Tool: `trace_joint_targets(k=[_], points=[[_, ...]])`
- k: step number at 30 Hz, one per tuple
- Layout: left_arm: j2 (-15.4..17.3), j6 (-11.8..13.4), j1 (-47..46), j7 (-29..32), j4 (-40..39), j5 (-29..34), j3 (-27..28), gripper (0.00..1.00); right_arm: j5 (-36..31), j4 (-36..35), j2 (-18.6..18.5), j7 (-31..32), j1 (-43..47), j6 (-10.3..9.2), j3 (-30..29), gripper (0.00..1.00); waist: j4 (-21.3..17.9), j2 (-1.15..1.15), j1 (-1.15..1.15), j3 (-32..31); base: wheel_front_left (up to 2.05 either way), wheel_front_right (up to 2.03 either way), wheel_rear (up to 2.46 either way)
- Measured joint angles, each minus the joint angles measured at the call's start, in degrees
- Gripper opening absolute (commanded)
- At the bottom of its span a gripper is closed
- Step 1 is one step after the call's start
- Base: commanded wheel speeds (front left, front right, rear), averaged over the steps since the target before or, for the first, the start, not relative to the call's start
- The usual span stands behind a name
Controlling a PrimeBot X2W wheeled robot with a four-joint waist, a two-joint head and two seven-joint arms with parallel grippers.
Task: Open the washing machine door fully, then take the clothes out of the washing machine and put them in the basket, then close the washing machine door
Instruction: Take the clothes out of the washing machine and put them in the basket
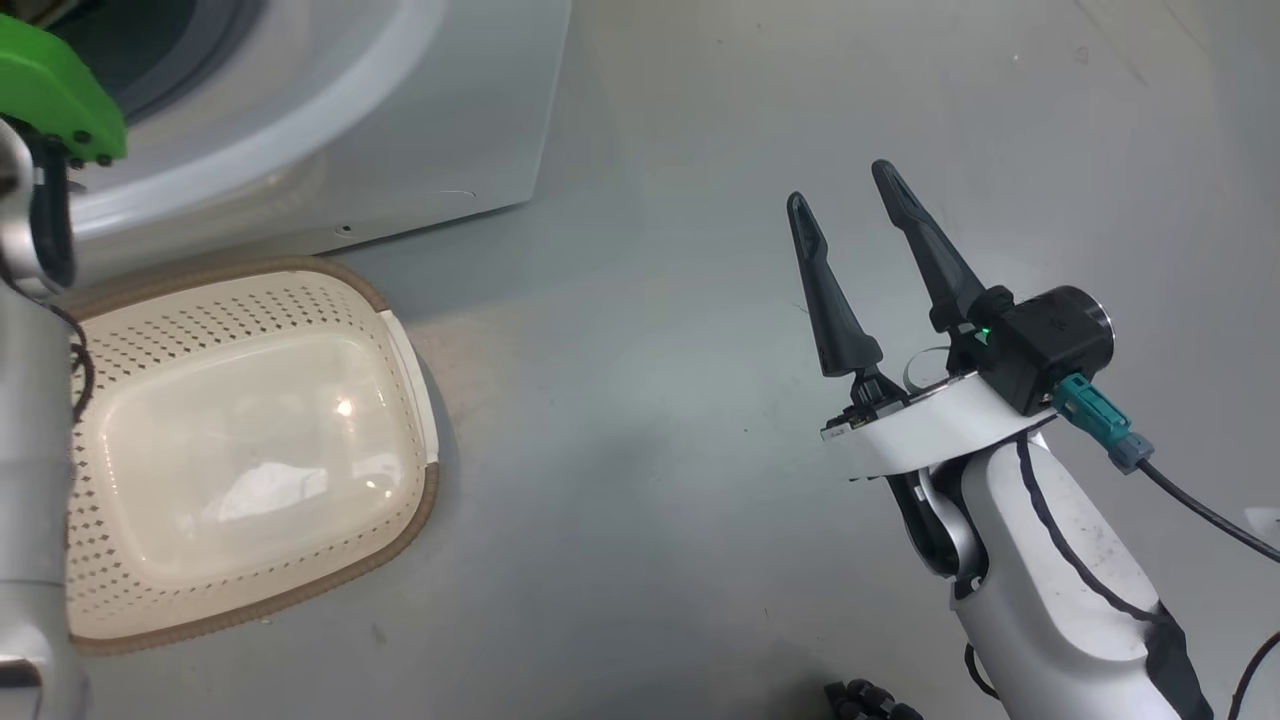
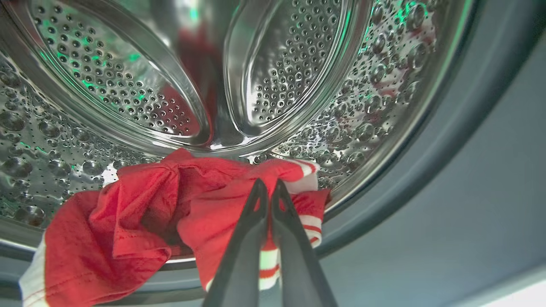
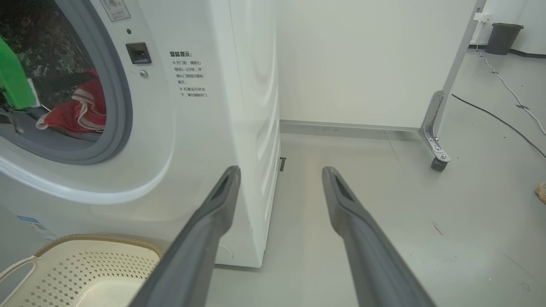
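Inside the steel drum [image 2: 298,64] | your left hand [image 2: 268,185] was pinched together on the red clothes [image 2: 140,213] near the lip, likely gripped for the pull-out | your right hand [image 1: 842,188] hung fingers apart, empty, over grey floor [image 1: 650,500] | basket [image 1: 230,268] sat empty just beside the washing machine [image 3: 239,85], below its opening.

Your two arms, finished quite differently.
Your right gripper [image 1: 838,185] has two long, dark, tapering fingers [image 1: 835,310] above a white band, with a black camera block [image 1: 1050,345], a green light [image 1: 982,333], a teal plug [image 1: 1095,415] and a black cable [image 1: 1200,510]; the forearm [image 1: 1060,580] is scuffed white. Your left arm [image 1: 30,450] is silver, with a green cover [image 1: 50,90] and dark screws [image 1: 80,137].
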Motion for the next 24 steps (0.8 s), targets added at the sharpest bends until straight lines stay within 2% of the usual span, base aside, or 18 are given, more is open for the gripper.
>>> trace_joint_targets(k=[5, 15, 24], points=[[-2.1, 0.1, 3.6, -4.1, -1.2, -0.1, -0.1, 0.00, -0.2, 1.3, 0.0, 0.0, 1.7, 0.01, -0.6, 1.00, 1.4, 0.00, 0.00, -2.6, 0.00, 0.00, 0.00], [-4.4, 2.6, 12.2, -12.5, -5.1, 0.0, 0.1, 0.00, -1.0, 3.1, 0.0, 0.0, 5.4, 0.51, -1.4, 1.00, 3.8, 0.00, 0.00, -9.5, 0.00, 0.00, 0.00], [-6.0, 3.6, 16.8, -13.4, -12.4, 1.0, -0.5, 0.00, -1.9, 4.4, -0.1, 0.0, 9.4, 0.83, -2.7, 1.00, 5.5, 0.00, -0.01, -15.4, 0.00, 0.00, 0.00]])
